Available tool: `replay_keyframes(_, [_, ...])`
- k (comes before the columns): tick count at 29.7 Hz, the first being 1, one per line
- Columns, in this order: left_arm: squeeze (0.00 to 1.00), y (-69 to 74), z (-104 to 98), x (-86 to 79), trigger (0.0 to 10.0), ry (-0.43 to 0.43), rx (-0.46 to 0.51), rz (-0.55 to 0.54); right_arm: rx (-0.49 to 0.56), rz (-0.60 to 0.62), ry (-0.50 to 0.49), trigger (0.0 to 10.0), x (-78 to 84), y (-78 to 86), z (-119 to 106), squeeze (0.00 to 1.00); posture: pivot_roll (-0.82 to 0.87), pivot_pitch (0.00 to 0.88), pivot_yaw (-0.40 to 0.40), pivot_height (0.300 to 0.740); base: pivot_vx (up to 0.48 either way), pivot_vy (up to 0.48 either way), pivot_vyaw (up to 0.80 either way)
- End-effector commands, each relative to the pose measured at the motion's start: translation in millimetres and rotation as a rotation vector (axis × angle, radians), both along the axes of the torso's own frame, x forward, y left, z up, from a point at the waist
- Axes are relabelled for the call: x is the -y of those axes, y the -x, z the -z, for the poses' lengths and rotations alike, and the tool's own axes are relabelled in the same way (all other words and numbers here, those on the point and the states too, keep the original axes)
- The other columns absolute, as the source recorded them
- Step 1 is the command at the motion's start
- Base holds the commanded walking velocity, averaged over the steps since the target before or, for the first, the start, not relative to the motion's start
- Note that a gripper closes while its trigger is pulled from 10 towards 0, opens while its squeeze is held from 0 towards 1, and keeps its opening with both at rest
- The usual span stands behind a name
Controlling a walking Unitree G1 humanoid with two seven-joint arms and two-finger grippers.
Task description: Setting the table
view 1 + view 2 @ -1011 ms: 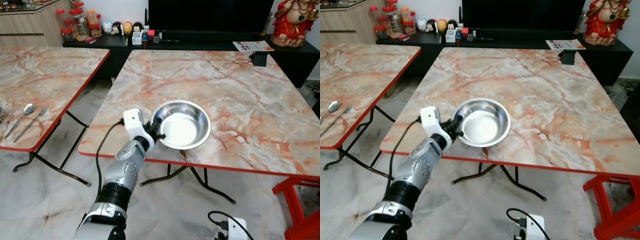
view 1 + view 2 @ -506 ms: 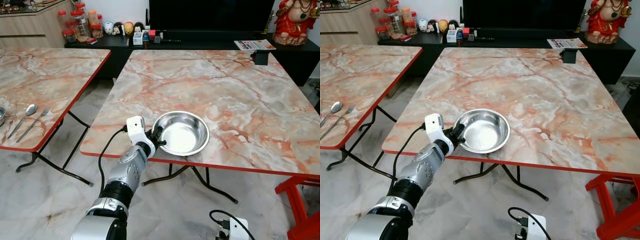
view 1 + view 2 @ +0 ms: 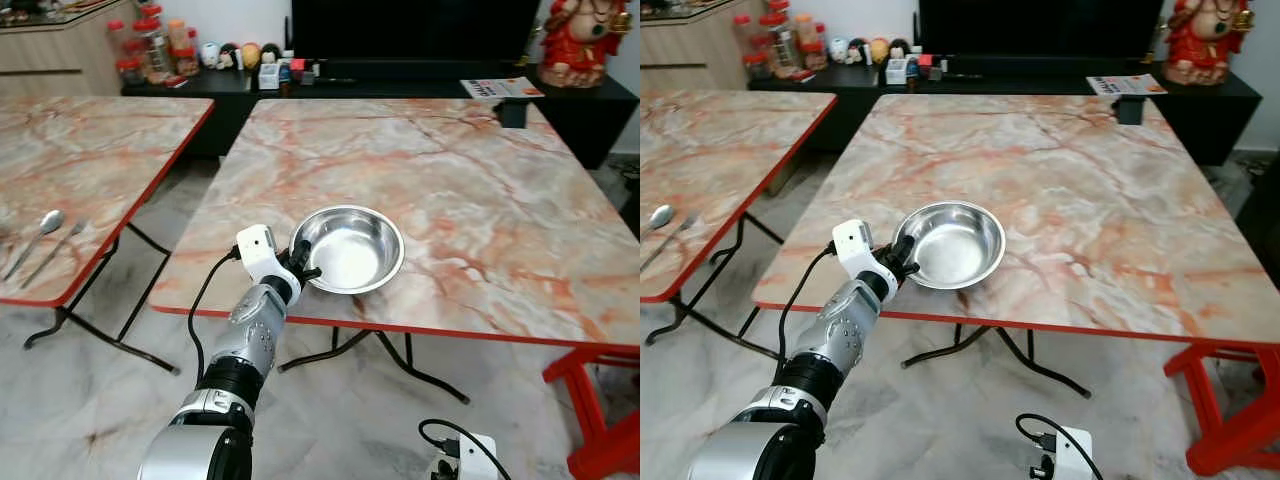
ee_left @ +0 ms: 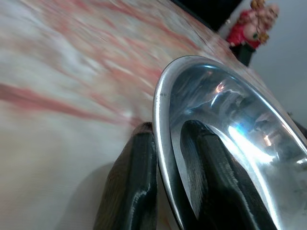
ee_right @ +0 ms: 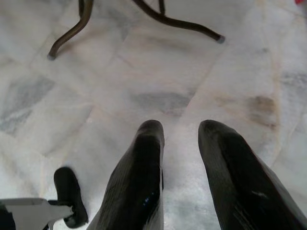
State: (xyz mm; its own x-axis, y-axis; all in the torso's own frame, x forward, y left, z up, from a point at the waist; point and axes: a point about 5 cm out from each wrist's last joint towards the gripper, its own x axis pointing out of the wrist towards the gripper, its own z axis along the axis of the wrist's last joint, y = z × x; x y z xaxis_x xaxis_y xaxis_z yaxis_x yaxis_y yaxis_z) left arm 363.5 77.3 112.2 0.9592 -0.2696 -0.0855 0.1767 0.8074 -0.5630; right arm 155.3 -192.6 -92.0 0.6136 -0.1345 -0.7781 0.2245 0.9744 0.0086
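Bowl [image 3: 350,248] held just above marble table [image 3: 480,180] (red-edged) — left gripper [image 3: 303,272] pinching rim.

No readable text; print on magazine [image 3: 501,88] at table's far corner too small.

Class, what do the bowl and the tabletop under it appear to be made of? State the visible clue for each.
Bowl: probably polished stainless steel; silvery, with mirror-like reflections. Tabletop: marble-look surface, cream with reddish veins and a red edge; real stone or printed laminate cannot be told. The left end effector pinches the bowl's rim.
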Motion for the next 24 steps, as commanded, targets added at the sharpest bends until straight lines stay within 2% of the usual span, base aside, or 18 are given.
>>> replay_keyframes(1, [0.00, -4.7, -15, 12.5, 10.0, 0.033, 0.046, 0.009, 0.016, 0.021, -0.006, 10.0, 1.3, -3.4, -2, 0.00, -0.04, 0.000, 0.013, 0.740, 0.251, -0.368, -0.47])
replay_keyframes(5, [0.00, -5.0, -16, 11.5, 10.0, 0.031, 0.052, 0.004, 0.020, 0.014, -0.007, 10.0, 1.4, -4.8, -2, 0.00, -0.04, 0.000, 0.011, 0.740, 0.253, -0.368, -0.72])
replay_keyframes(11, [0.00, -4.9, -16, 7.4, 10.0, 0.030, 0.062, -0.010, 0.024, 0.006, -0.003, 10.0, 1.5, -5.4, -3, 0.00, -0.04, 0.000, 0.008, 0.740, 0.255, -0.366, 0.00])
replay_keyframes(16, [0.00, -4.5, -14, -5.9, 10.0, 0.013, 0.075, -0.053, 0.022, -0.004, -0.001, 10.0, 1.3, -5.6, -3, 0.00, -0.03, 0.000, 0.004, 0.740, 0.251, -0.327, 0.00])
replay_keyframes(20, [0.00, -5.2, -13, -23.8, 10.0, 0.008, 0.073, -0.130, 0.023, -0.004, 0.000, 10.0, 1.9, -5.5, -3, 0.00, -0.04, 0.000, 0.004, 0.740, 0.000, 0.000, 0.00])
replay_keyframes(21, [0.00, -5.2, -13, -23.8, 10.0, 0.008, 0.073, -0.130, 0.023, -0.004, 0.000, 10.0, 1.9, -5.5, -3, 0.00, -0.04, 0.000, 0.004, 0.740, 0.000, 0.000, 0.00])
replay_keyframes(23, [0.00, -2.6, -11, -39.3, 10.0, -0.011, 0.073, -0.173, 0.022, -0.007, 0.004, 10.0, 2.5, -5.3, -3, 0.00, -0.04, 0.000, 0.004, 0.740, 0.000, 0.000, 0.00])
replay_keyframes(24, [0.00, -2.0, -10, -41.2, 10.0, -0.019, 0.074, -0.176, 0.021, -0.008, 0.005, 10.0, 2.6, -5.2, -3, 0.00, -0.04, 0.000, 0.004, 0.740, 0.000, 0.000, 0.00])
